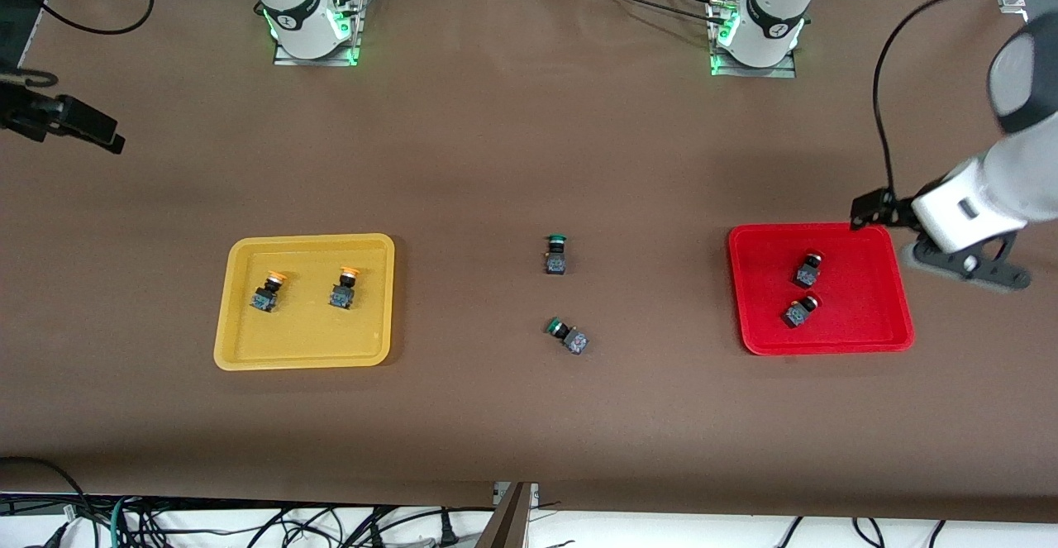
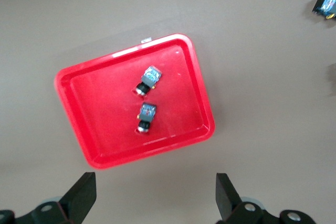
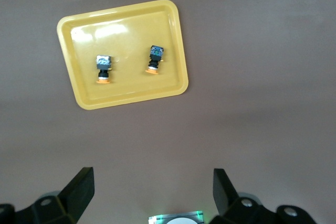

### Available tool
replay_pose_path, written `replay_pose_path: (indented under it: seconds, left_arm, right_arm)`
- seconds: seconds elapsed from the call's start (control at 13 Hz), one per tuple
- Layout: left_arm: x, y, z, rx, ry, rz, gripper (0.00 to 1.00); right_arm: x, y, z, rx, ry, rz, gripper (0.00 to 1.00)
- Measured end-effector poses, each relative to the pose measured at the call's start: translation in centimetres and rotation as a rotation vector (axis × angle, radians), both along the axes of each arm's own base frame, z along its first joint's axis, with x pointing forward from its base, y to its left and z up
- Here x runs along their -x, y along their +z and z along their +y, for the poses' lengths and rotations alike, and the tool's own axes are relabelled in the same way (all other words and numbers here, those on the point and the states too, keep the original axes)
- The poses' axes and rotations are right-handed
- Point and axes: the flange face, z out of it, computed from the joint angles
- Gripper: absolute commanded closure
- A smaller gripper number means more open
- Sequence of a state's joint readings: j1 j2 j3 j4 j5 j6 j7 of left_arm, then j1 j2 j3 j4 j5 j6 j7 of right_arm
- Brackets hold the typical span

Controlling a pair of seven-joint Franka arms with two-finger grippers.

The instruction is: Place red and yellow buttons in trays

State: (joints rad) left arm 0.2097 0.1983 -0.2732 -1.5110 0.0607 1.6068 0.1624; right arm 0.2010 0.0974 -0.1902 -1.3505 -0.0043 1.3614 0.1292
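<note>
Nearest the front camera lies the yellow tray, toward the right arm's end of the table, with both yellow-capped buttons lying side by side inside it, apart from each other and clear of the rim. Next across, note the two green-capped switches on the bare cloth between the trays, well apart from either tray; they are not part of your task. Next, the red tray holds both red-capped buttons, close together near its middle. The sorting appears complete, so your main risk is disturbance while withdrawing: the left gripper hangs with its fingers spread wide and empty over the cloth just beside the red tray, at the tray's corner toward the left arm's end, and a low sweep could catch the raised rim and slide the tray or tip the buttons. Lift before you travel sideways. The right gripper, likewise spread and empty, waits high over the cloth near its own base, well apart from the yellow tray. Open cloth surrounds both trays on every side, and the widest free lane runs between the trays and the arm bases.
</note>
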Motion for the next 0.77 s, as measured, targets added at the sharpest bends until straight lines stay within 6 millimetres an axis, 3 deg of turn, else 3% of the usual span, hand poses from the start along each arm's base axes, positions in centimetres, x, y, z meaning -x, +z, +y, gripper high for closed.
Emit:
replay_pose_path:
  seconds: [0.15, 0.46, 0.77]
  left_arm:
    - [1.1, 2.3, 0.5, -0.01, 0.017, 0.017, 0.0]
    - [1.3, 2.5, 2.5, -0.042, 0.131, -0.007, 0.0]
    - [4.7, 2.7, 2.5, -0.055, 0.196, -0.088, 0.0]
  right_arm:
    - [0.5, -0.2, 1.7, -0.003, 0.034, 0.021, 0.0]
    - [0.1, -1.1, 1.3, -0.001, 0.026, 0.04, 0.0]
    - [0.0, -1.3, 1.2, -0.001, 0.024, 0.042, 0.0]
